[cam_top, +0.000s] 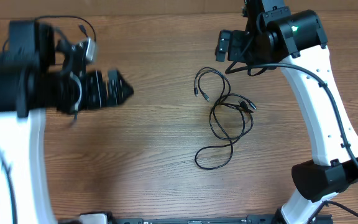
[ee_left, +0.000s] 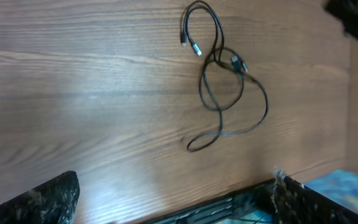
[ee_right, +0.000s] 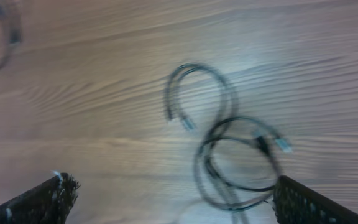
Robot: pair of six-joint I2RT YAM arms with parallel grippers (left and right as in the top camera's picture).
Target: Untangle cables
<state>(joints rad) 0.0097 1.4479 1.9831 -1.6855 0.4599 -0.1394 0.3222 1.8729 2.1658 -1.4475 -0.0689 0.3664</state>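
Cables (cam_top: 231,101): one tangled bundle, lying right of centre on the table (cam_top: 135,155), and another cable at the far left back. Number of separate cords in the bundle cannot be told for sure. Plug ends (ee_left: 195,49) showing in it: four, two at the bundle's far left side and two at the knot. Arms: two. Grippers: two, the left gripper (cam_top: 127,91) and the right gripper (cam_top: 222,45). Table: one.

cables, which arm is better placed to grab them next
Right, probably. The right gripper hangs open close to the tangled cables, which sit mid-frame in its wrist view. The left gripper is open too, but sits farther from them.
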